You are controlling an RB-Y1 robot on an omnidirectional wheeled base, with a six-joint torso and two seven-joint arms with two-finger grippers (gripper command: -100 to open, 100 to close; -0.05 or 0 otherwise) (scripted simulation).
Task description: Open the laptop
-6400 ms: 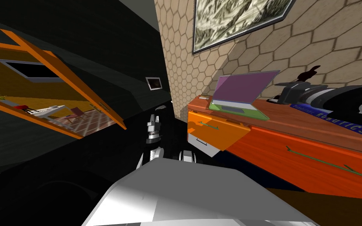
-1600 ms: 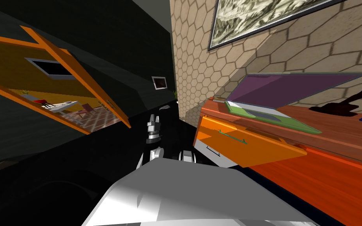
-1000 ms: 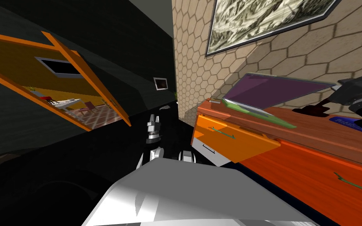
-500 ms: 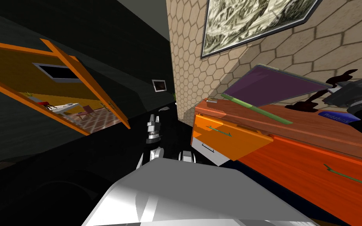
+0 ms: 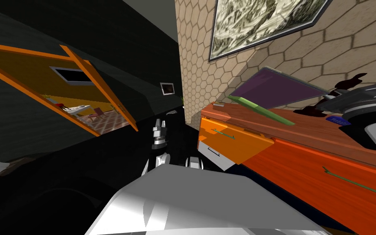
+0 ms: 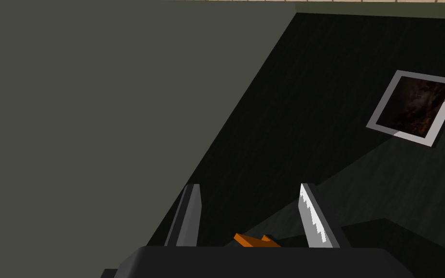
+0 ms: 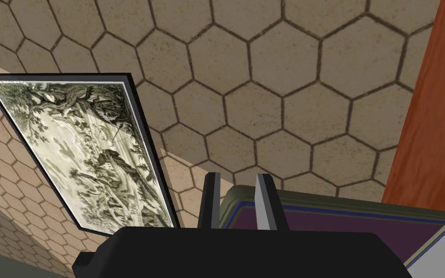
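orange desk [image 5: 305, 163] on my right | laptop [image 5: 273, 87] sits on top by the wall end, lid part-way up, long edge along the desk | right gripper [image 7: 237, 176] fingers narrow, right at lid corner, nearer arm | left gripper [image 6: 249, 186] spread wide, well apart

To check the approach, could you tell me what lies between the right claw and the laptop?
Nothing: in the right wrist view the right claw stands at the lid corner of the green, purple-screened laptop.
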